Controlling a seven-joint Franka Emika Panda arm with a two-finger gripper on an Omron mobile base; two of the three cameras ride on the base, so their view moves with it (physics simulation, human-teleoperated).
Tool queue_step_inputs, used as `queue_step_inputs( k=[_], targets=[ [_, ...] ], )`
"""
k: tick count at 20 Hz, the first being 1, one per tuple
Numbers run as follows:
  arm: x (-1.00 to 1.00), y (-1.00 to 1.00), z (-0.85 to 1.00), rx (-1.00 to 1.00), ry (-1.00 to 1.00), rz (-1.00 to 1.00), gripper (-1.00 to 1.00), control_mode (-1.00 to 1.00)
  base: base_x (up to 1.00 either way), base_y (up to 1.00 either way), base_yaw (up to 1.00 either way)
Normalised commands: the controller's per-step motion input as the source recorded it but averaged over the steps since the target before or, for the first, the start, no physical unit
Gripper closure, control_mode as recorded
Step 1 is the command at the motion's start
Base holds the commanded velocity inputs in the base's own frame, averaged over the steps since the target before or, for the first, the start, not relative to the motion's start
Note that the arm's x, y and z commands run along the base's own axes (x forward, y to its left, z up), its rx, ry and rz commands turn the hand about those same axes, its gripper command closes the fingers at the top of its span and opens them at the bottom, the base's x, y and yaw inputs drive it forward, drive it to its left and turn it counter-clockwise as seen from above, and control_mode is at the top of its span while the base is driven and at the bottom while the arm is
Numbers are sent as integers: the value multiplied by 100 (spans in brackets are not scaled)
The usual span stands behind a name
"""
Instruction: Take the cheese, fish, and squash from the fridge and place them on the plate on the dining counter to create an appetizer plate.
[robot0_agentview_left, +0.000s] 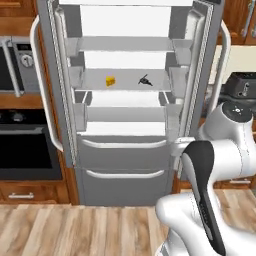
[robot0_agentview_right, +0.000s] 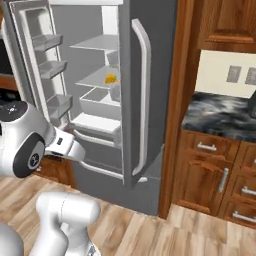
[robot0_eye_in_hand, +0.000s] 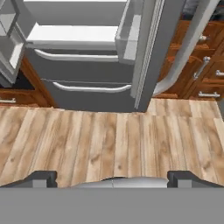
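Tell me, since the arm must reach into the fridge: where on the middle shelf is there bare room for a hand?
On the middle shelf, the stretch left of the cheese is bare, and so is the gap between the cheese and the fish. Right of the fish, only a narrow strip remains before the fridge wall.

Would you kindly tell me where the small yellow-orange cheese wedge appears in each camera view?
Left base view: small yellow-orange cheese wedge on the fridge's middle shelf, left of the dark fish.
Right base view: cheese at, upper centre-left.
Hand view: not in it.
Shared landmark: curved white door handle.
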Motion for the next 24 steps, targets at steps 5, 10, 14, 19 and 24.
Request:
queue_step_inputs(
  k=[5, 10, 14, 19, 24],
  targets=[
    [0, 0, 0, 0, 0, 0, -100, 100, 2, 89, -51],
    [0, 0, 0, 0, 0, 0, -100, 100, 2, 81, -44],
    [0, 0, 0, 0, 0, 0, -100, 100, 34, 35, -17],
    [0, 0, 0, 0, 0, 0, -100, 100, 70, 3, -1],
    [0, 0, 0, 0, 0, 0, -100, 100, 91, 0, 4]
  ],
)
